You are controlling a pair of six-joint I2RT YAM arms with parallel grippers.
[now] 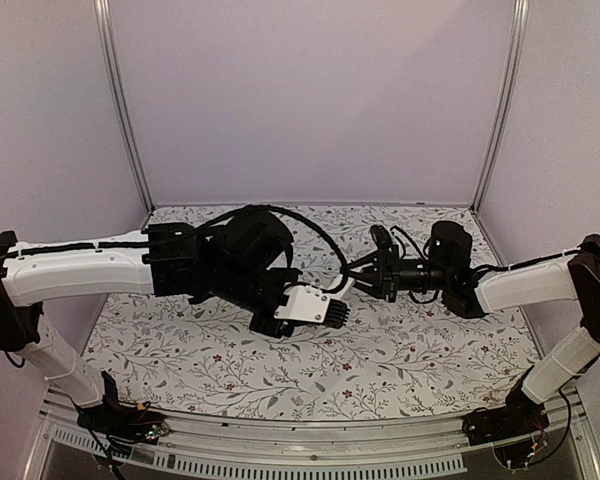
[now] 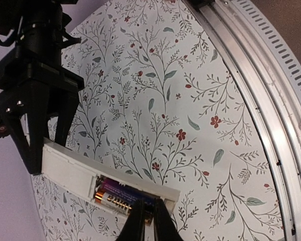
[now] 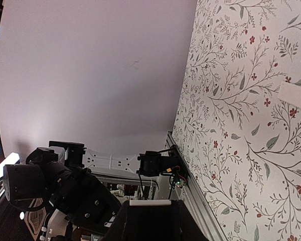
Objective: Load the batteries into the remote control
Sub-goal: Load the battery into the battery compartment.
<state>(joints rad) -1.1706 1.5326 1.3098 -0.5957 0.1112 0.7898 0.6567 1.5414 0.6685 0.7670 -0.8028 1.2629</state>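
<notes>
Left tool [image 2: 148, 211]: slim black fingers standing almost together, with only a thin slit between them. The tips sit at the end of the battery [image 2: 118, 197] away from the right tool. Whether they pinch it or only touch it cannot be told.
Battery: small cylinder with a glossy purple and gold-toned wrap and lettering, lying lengthwise in the open compartment of the remote control [image 2: 70, 170].
Remote control: long slim white bar of matt plastic, its back open at one end. It is held up off the bench between the two arms, near the middle of the scene.
Right tool [image 2: 47, 150]: black angular fingers clamped on the remote control's closed end, one on either side of the bar.
Cover piece [image 3: 297, 96]: thin flat white strip lying alone on the bench, apart from both tools.
Bench [image 2: 190, 100]: spread with a white cloth printed with grey-green sprigs and small red flowers. A slotted aluminium rail [image 2: 261, 100] runs along the near edge.
Room: smooth pale lilac walls [image 1: 310, 100] to the left, far and right, with metal posts at the far corners.
</notes>
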